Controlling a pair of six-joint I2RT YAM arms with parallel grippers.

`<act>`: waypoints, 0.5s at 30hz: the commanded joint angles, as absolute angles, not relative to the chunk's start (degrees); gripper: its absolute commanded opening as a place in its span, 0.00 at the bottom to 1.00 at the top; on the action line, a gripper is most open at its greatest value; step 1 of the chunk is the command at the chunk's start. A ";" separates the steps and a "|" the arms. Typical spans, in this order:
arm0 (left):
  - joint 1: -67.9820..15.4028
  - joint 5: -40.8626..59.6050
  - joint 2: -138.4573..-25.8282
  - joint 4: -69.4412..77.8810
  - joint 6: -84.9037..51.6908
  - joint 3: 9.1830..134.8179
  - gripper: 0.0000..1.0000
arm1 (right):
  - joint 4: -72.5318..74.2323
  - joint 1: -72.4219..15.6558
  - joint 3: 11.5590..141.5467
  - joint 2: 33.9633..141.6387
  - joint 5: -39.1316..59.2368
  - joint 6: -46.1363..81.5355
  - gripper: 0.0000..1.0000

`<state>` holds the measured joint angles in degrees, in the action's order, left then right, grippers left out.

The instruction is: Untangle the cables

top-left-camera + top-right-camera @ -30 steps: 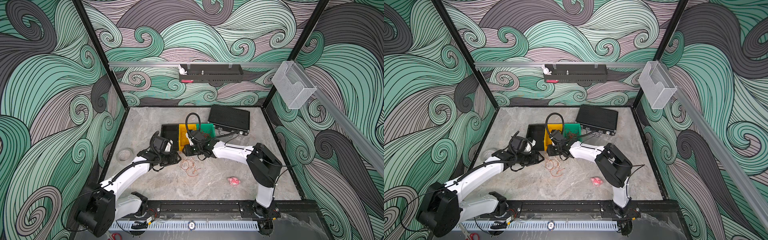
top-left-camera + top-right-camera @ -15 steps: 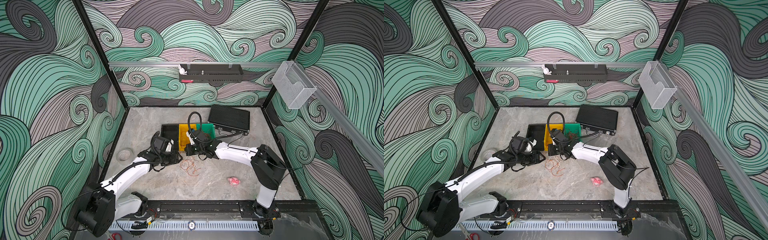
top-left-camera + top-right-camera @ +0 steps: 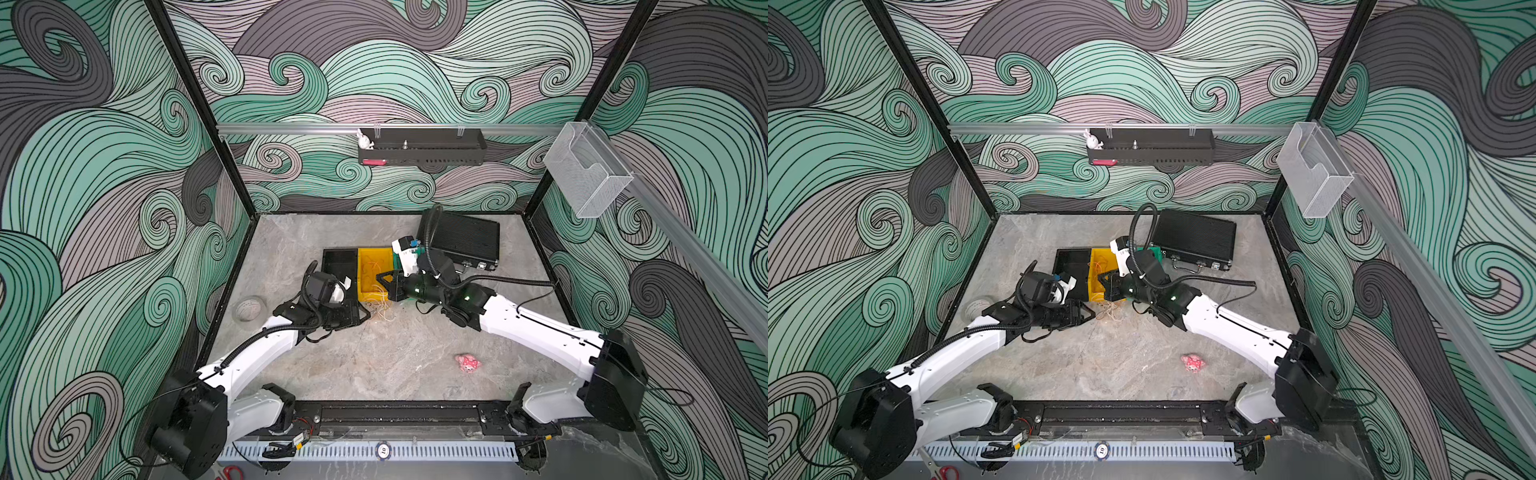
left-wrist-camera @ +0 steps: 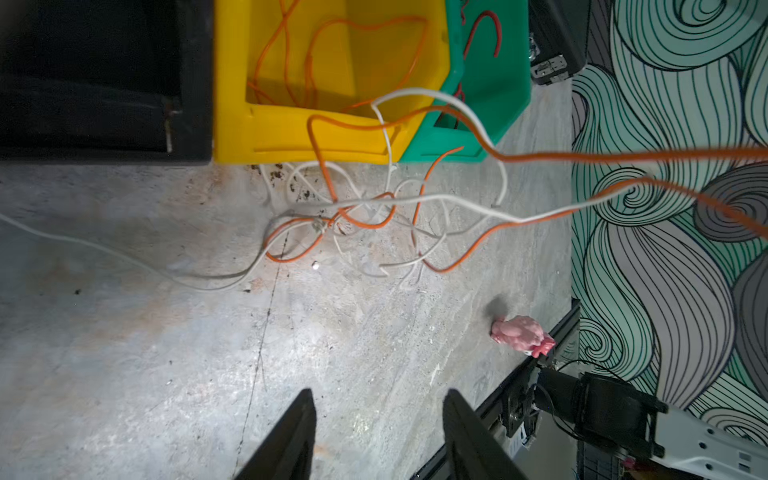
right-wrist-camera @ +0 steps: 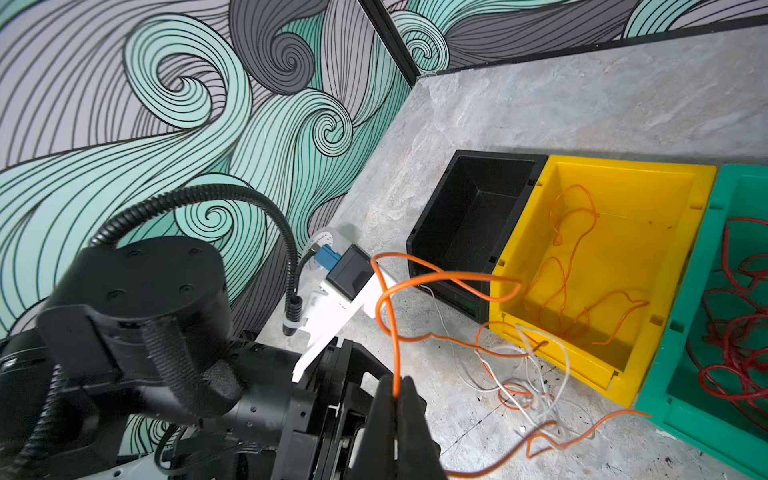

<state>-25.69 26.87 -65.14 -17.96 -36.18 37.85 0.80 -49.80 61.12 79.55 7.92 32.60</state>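
Pinching an orange cable (image 5: 397, 361), the right end effector (image 5: 397, 388) has its jaws pressed together on the strand. The strand loops in the air and runs down into the heap.
- Cables (image 4: 353, 212): loose orange and white tangle on the table (image 3: 374, 365), about mid-table, just in front of the yellow bin (image 5: 623, 172). In the left wrist view one orange and one white strand rise off the surface.
- More orange wire lies inside the yellow bin; red wire lies inside the green bin (image 5: 733, 178) beside it. A black bin (image 5: 494, 156) touches the yellow bin's other side.
- Left end effector (image 4: 379, 395): fingers spread, nothing between them, low over bare table short of the heap, just to its left.
- Black case (image 3: 461, 237) near the back edge, behind the bins.
- Pink plush toy (image 3: 467, 363) lies well apart from the heap, toward the front right corner.
- Tape roll (image 3: 249, 309) at the left edge; its label print is too small to read.
- Round badge (image 3: 383, 449) on the front rail appears to read "10".
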 commanded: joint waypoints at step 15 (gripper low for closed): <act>-26.10 30.37 -61.61 -16.96 -34.89 40.11 0.53 | -3.70 -49.55 60.90 66.39 6.12 31.49 0.01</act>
<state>-25.69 29.12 -62.35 -17.89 -35.44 38.46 -2.11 -49.76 60.38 68.47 7.29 32.58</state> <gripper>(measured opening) 0.528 0.050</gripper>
